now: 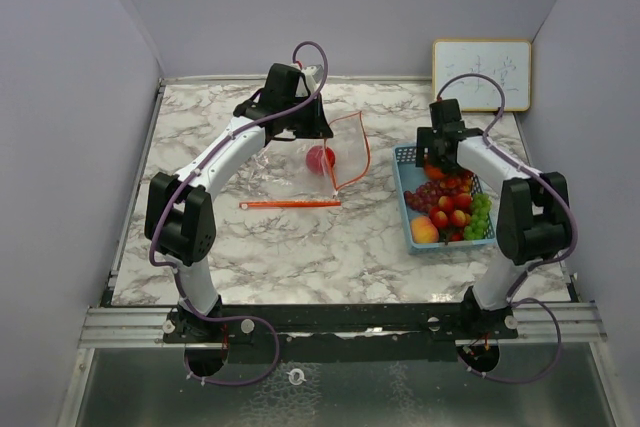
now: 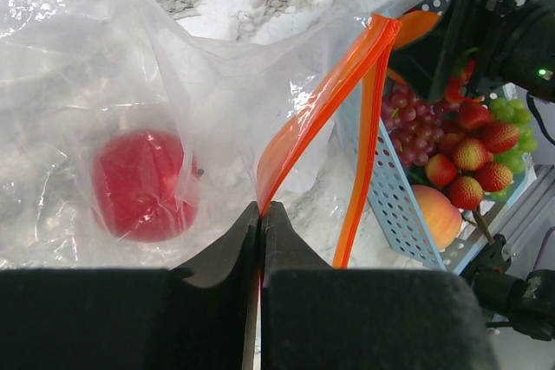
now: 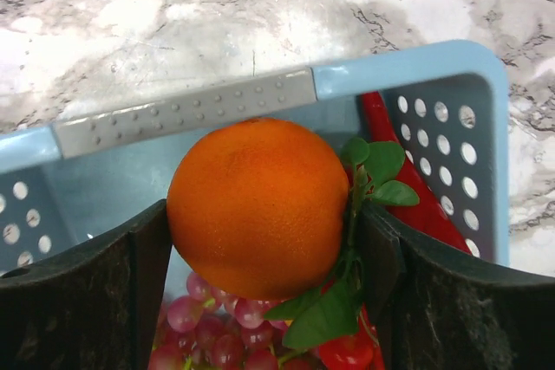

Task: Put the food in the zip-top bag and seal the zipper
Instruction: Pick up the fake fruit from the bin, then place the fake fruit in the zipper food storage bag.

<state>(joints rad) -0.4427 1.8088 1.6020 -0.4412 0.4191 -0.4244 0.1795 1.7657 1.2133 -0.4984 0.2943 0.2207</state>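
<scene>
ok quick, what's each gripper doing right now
left gripper: closed, pinching the zip-top bag at its zipper.
right gripper: closed on the orange, over the blue basket.

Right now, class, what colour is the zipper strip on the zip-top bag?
Orange. The zipper strip shows best in the left wrist view.

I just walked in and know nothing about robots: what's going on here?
Two robot arms are bagging toy food. The left gripper pinches the orange zipper strip of the clear zip-top bag, holding its mouth up; one red tomato is already inside. The right gripper grips an orange at the far end of the light-blue basket, where grapes, a peach and small red fruits lie.
</scene>
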